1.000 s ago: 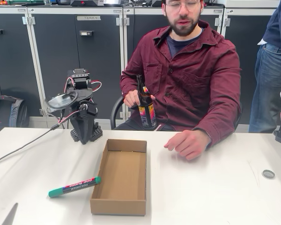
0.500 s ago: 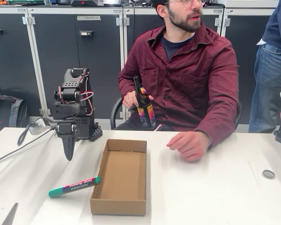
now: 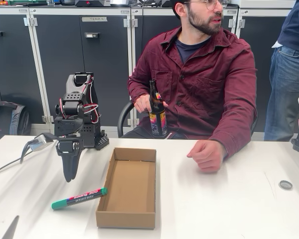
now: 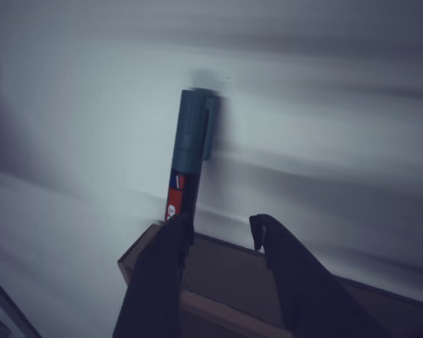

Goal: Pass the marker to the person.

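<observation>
Fixed view: the hand [image 3: 68,174] hung pointing down over the desk [image 3: 214,209], just above the marker [image 3: 79,198], not touching it. Wrist view showed its fingers [image 4: 158,274] apart w/ nothing between them. Marker lay flat on the desk, left of the cardboard box [image 3: 129,186]. The person [image 3: 199,79] sat behind the desk, a bottle [image 3: 157,110] in one hand, other fist on the desk.

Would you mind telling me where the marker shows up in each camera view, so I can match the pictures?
Fixed view: the marker lies on the table at lower left, just left of the cardboard box, below the gripper.
Wrist view: the marker stands upright in the picture's centre, above the left finger.
Shared landmark: the cardboard box.
</observation>
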Robot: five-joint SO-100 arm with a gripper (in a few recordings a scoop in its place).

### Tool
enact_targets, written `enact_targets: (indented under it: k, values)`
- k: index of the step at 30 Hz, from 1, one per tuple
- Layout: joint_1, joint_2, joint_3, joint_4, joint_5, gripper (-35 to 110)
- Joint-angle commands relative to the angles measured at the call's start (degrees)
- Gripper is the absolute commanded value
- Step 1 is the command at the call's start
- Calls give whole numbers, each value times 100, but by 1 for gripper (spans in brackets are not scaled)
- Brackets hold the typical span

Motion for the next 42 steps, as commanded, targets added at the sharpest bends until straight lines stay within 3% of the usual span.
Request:
enact_targets:
  k: [1, 24, 42]
  values:
    - [70, -35, -378, -272, -149, 21]
    - [-290, -1002, -914, 141, 721, 26]
    - [-316, -1477, -1521, 308, 624, 26]
